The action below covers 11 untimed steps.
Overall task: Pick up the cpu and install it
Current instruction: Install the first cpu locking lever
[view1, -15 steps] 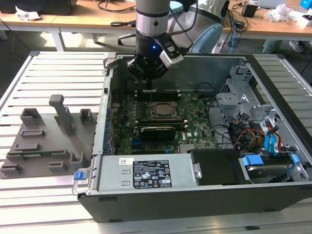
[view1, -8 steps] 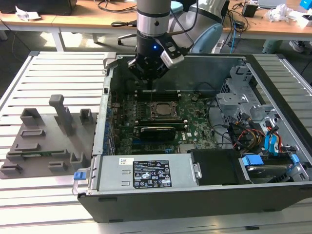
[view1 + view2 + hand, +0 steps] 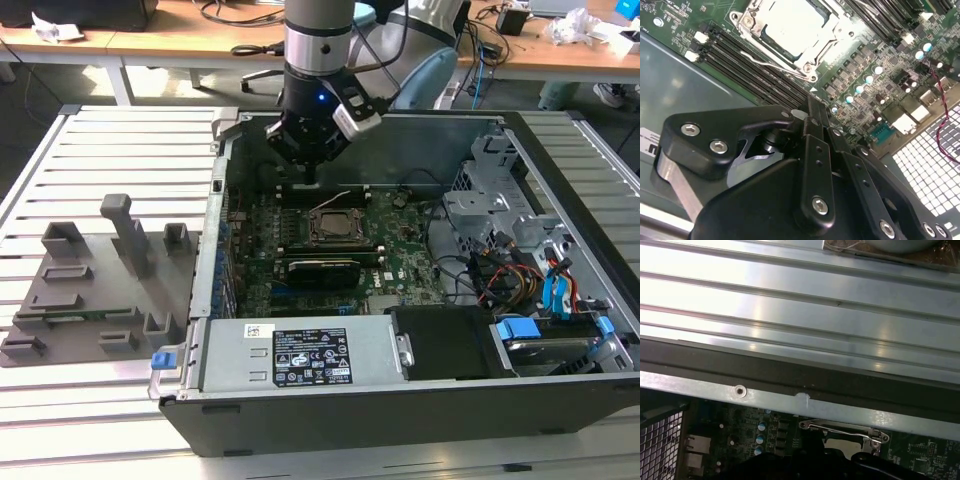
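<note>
- At the exterior view's left I see a grey plastic fixture tray (image 3: 90,300) with upright blocks, lying on the slatted metal table (image 3: 100,140) just beside the open black computer case (image 3: 400,400). None of its slots holds a chip that I can make out.
- Moving rightward, the black gripper (image 3: 311,172) on my arm hangs inside the case, over the far edge of the green motherboard (image 3: 400,240), just behind the square metal socket frame (image 3: 333,226).
- The cpu (image 3: 333,227) — a small flat square chip with a pale metal top plate — looks to me to be lying in that socket frame already, apart from the gripper. So I judge the pick and the placing done; whether the frame's retaining lever is latched I cannot tell.
- Further right sit the drive cage and a bundle of coloured cables (image 3: 510,280), untouched by the arm.
- The second wrist view gives me what the exterior view does not: the cpu (image 3: 792,25) close up, bright and level within the frame (image 3: 747,22), with long dark memory slots (image 3: 750,65) beside it. The gripper's fingers (image 3: 810,112) look drawn together with nothing between them — closed and empty, as best I judge.
- The first wrist view adds the case's far wall (image 3: 790,400) and the table slats beyond it, plus a thin wire lever (image 3: 840,427) at the socket's edge.
</note>
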Motion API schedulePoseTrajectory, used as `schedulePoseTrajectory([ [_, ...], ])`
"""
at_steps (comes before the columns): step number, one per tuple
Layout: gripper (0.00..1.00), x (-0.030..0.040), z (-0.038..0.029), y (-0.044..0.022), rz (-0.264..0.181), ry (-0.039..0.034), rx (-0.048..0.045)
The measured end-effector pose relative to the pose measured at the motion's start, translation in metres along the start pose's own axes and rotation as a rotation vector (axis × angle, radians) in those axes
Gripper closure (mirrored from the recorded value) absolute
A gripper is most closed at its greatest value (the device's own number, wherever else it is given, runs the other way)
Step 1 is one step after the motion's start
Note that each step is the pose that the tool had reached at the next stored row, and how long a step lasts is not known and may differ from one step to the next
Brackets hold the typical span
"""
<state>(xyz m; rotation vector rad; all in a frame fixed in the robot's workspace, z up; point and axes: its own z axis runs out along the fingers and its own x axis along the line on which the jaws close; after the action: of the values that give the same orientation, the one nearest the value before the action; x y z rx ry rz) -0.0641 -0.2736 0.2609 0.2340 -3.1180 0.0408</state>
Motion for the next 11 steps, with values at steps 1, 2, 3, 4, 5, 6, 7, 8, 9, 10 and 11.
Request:
schedulePoseTrajectory([
  [1, 0.89, -0.0012, 0.0001, -0.0002, 0.0, 0.0001, 0.0],
  [2, 0.89, -0.002, 0.0001, -0.0003, 0.0, 0.0001, 0.0],
  [3, 0.89, -0.003, 0.0004, -0.0004, 0.0, -0.0002, -0.0002],
  [4, 0.89, -0.0038, 0.0005, -0.0006, 0.0, -0.0001, -0.0002],
  [5, 0.89, -0.0044, 0.0006, -0.0007, 0.0, 0.0, -0.0002],
  [6, 0.89, -0.0052, 0.0007, -0.0008, 0.0, 0.0001, -0.0001],
  [7, 0.89, -0.0062, 0.0009, -0.0009, 0.0, 0.0001, -0.0001],
  [8, 0.89, -0.0074, 0.0012, -0.0011, 0.0, 0.0001, -0.0001],
  [9, 0.89, -0.008, 0.0013, -0.0012, 0.0, 0.0001, -0.0001],
  [10, 0.89, -0.0087, 0.0014, -0.0013, 0.0, 0.0001, -0.0001],
  [11, 0.89, -0.0095, 0.0016, -0.0014, 0.0, 0.0001, -0.0001],
])
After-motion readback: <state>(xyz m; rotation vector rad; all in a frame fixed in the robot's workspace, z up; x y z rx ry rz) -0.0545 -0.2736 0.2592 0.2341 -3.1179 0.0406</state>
